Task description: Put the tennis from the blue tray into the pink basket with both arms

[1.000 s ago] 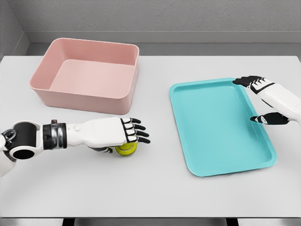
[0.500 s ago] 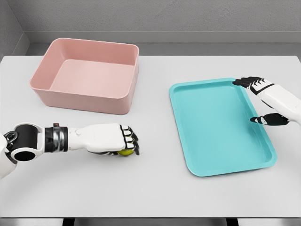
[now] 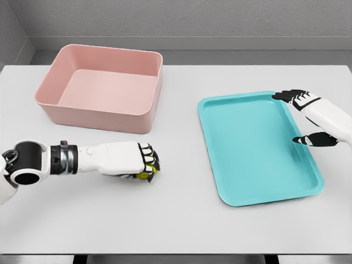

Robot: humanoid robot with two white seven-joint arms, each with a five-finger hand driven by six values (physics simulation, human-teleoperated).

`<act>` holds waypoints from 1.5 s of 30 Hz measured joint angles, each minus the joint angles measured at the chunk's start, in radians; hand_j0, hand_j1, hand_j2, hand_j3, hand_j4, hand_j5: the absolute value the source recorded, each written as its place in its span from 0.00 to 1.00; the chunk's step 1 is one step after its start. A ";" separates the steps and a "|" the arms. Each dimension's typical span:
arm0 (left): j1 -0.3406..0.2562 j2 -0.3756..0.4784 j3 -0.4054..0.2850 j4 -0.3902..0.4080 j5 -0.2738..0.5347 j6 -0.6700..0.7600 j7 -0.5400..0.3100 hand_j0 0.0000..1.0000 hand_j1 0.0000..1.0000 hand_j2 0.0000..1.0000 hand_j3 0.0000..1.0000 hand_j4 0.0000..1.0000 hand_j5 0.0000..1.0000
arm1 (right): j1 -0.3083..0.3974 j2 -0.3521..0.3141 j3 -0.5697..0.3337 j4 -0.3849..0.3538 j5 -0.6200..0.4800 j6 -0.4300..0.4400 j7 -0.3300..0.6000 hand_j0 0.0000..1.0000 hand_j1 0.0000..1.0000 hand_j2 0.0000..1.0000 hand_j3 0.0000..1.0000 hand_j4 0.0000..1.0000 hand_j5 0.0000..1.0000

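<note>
A yellow-green tennis ball lies on the white table, mostly hidden under my left hand, whose fingers are curled around it. This hand sits in front of the pink basket, which stands at the back left with nothing inside. The blue tray lies on the right side of the table and holds nothing. My right hand hovers over the tray's far right rim with its fingers spread and nothing in them.
The white table stretches to the front edge. A grey wall runs behind the table.
My left hand's fingers, spread a second ago, have curled down over the tennis ball and the hand has pulled slightly left. The right hand has stayed in place.
</note>
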 measured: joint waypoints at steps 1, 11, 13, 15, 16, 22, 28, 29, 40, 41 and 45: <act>-0.006 0.000 0.000 -0.001 0.001 0.000 0.000 0.47 0.47 0.47 0.47 0.47 0.47 | 0.000 0.000 0.000 0.000 0.000 0.000 0.000 1.00 1.00 1.00 1.00 1.00 1.00; -0.051 0.010 0.004 -0.010 0.030 -0.001 0.000 0.48 0.48 0.48 0.48 0.48 0.48 | 0.000 0.000 0.000 0.000 0.000 0.000 0.000 1.00 1.00 1.00 1.00 1.00 1.00; -0.064 0.015 0.005 -0.009 0.040 0.000 -0.001 0.48 0.48 0.48 0.48 0.48 0.48 | 0.000 0.000 0.000 0.000 0.000 0.000 0.000 1.00 1.00 1.00 1.00 1.00 1.00; -0.080 0.021 0.005 -0.009 0.049 0.000 -0.001 0.48 0.48 0.48 0.48 0.48 0.48 | 0.000 0.000 -0.001 0.000 0.000 0.000 0.000 1.00 1.00 1.00 1.00 1.00 1.00; -0.086 0.024 0.005 -0.009 0.055 -0.001 -0.001 0.48 0.48 0.48 0.48 0.48 0.48 | 0.000 0.000 -0.001 0.000 0.000 0.000 0.000 1.00 1.00 1.00 1.00 1.00 1.00; -0.124 0.035 0.007 -0.004 0.075 -0.001 -0.001 0.48 0.48 0.48 0.48 0.48 0.48 | 0.000 0.000 -0.001 0.000 0.000 0.000 0.000 1.00 1.00 1.00 1.00 1.00 1.00; -0.161 0.054 0.008 0.001 0.098 -0.001 -0.001 0.48 0.48 0.48 0.48 0.48 0.48 | 0.000 -0.001 -0.002 0.000 0.000 0.000 0.000 1.00 1.00 1.00 1.00 1.00 1.00; -0.167 0.056 0.009 0.001 0.101 -0.001 -0.001 0.48 0.48 0.48 0.48 0.48 0.48 | 0.000 0.000 -0.002 0.000 0.000 0.000 0.000 1.00 1.00 1.00 1.00 1.00 1.00; -0.235 0.054 0.012 0.064 0.125 -0.001 -0.001 0.48 0.48 0.48 0.48 0.48 0.48 | 0.000 0.000 -0.002 -0.003 0.000 0.000 0.000 1.00 1.00 1.00 1.00 1.00 1.00; -0.242 0.053 0.012 0.073 0.125 -0.001 -0.001 0.48 0.48 0.48 0.48 0.48 0.48 | 0.000 0.000 -0.002 -0.003 0.000 0.000 0.000 1.00 1.00 1.00 1.00 1.00 1.00; -0.261 0.046 0.012 0.105 0.132 -0.001 -0.001 0.48 0.48 0.48 0.48 0.48 0.48 | 0.000 0.000 -0.002 -0.004 0.000 0.000 0.000 1.00 1.00 1.00 1.00 1.00 1.00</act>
